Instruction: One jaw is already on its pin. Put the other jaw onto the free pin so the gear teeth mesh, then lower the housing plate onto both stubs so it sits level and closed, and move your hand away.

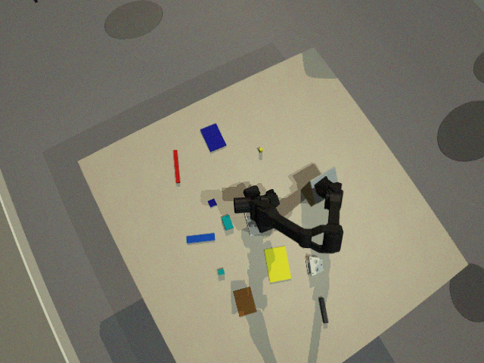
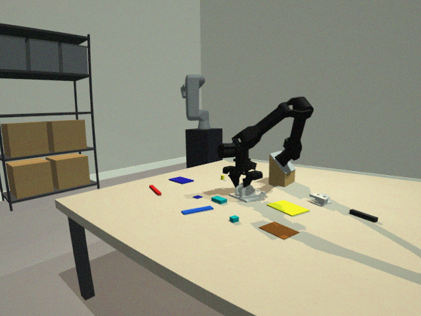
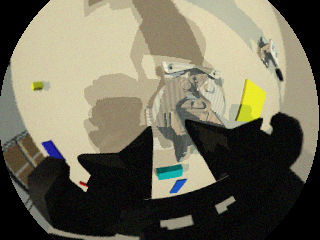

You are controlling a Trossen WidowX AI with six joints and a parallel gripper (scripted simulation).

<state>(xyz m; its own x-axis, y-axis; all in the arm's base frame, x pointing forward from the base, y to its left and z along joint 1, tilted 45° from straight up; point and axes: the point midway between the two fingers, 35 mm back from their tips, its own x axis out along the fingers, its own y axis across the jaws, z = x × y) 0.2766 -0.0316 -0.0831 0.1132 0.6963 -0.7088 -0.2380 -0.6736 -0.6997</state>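
The pale grey base (image 1: 255,231) (image 2: 247,198) (image 3: 176,68) lies on the table under my gripper. Two light geared jaws (image 3: 190,102) are on it in the wrist view, with ribbed round parts at left and right. Shadow and glare hide whether both are fully on their pins and whether the teeth mesh. My gripper (image 2: 240,185) (image 3: 168,126) is open just above the jaws, part way, with nothing held; the arm hides its fingertips in the top view. The white housing plate (image 1: 315,265) (image 2: 320,197) (image 3: 269,51), with dark holes, is away from the base, beyond the yellow sheet.
The yellow sheet (image 1: 277,264) (image 2: 287,207) (image 3: 251,101) lies near the base. A teal block (image 1: 227,221) (image 2: 218,199) (image 3: 169,172) and blue bar (image 1: 200,238) (image 2: 197,210) are on its other side. A black bar (image 1: 323,309) (image 2: 363,215) lies past the housing plate. The arm's wooden mount (image 2: 281,175) stands behind.
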